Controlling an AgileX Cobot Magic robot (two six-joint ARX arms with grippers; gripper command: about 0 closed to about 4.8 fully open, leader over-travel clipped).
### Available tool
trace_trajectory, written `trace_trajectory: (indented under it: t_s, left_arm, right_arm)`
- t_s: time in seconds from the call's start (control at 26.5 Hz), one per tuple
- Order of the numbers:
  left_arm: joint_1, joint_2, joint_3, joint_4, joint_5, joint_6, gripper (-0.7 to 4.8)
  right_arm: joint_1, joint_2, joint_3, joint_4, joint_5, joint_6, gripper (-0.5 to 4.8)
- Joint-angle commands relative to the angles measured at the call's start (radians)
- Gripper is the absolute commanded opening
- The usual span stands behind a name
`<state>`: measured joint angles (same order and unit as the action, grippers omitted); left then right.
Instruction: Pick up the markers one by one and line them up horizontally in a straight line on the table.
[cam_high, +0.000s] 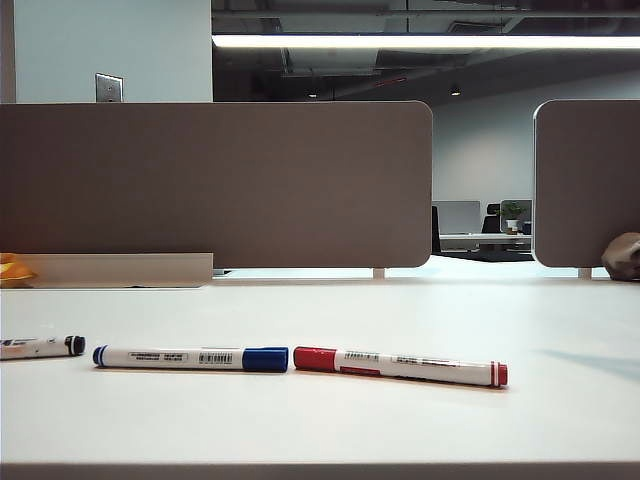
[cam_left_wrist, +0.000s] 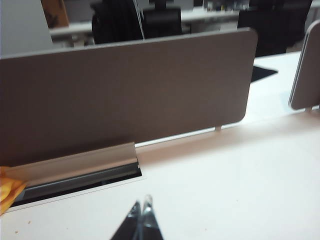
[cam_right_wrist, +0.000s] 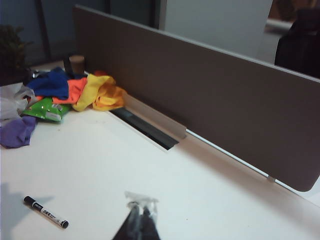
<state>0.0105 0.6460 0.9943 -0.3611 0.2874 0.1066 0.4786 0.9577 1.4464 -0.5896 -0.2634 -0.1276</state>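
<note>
Three markers lie on the white table (cam_high: 420, 320) near its front edge. The blue-capped marker (cam_high: 190, 357) and the red-capped marker (cam_high: 400, 366) lie end to end, caps almost touching in the middle, roughly in one line; the red one tilts slightly, its far end a bit nearer the front edge. The black-capped marker (cam_high: 42, 346) sits off to the left, partly cut by the frame edge, apart from the blue one and not quite in the same line. In the right wrist view the black marker (cam_right_wrist: 46, 212) lies alone on bare table.

Neither arm shows in the exterior view. Left gripper (cam_left_wrist: 141, 215): fingertips pressed together, nothing between them, raised over bare table in front of the grey-brown partition panel (cam_left_wrist: 125, 95) and the cable slot (cam_left_wrist: 75, 180) at its foot. Right gripper (cam_right_wrist: 140, 212): also closed and holding nothing, above the table, with the black marker well off to its side. The tips are blurred, so the closure there is probably complete but hard to see.

A pile of coloured cloths (cam_right_wrist: 75, 92) sits by the partition at the table's left end; an orange scrap of it (cam_high: 14, 270) shows in the exterior view.
</note>
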Motion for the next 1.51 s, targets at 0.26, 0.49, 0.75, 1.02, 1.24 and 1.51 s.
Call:
trace_trajectory:
  t_s: [0.26, 0.49, 0.75, 1.02, 1.24, 1.51]
  left_arm:
    - [0.002, -0.159, -0.153, 0.108, -0.018, -0.036, -0.05]
    - [0.002, -0.253, -0.251, 0.135, -0.018, -0.064, -0.06]
    - [0.002, -0.371, -0.368, 0.141, -0.018, -0.085, -0.05]
    - [0.002, -0.492, -0.49, 0.146, -0.019, -0.122, -0.06]
    - [0.002, -0.541, -0.601, 0.176, -0.017, -0.146, -0.06]
    - [0.002, -0.562, -0.69, 0.253, -0.018, -0.174, -0.06]
  right_arm:
    - [0.0, -0.253, -0.397, 0.391, 0.053, 0.107, -0.02]
    - [0.0, -0.356, -0.572, 0.468, 0.104, 0.183, -0.02]
    - [0.0, -0.466, -0.733, 0.579, 0.135, 0.233, -0.01]
    - [0.0, -0.536, -0.826, 0.586, 0.135, 0.264, -0.01]
    - [0.0, -0.536, -0.895, 0.602, 0.14, 0.264, -0.01]
    - [0.001, -0.546, -1.023, 0.695, 0.14, 0.285, -0.01]
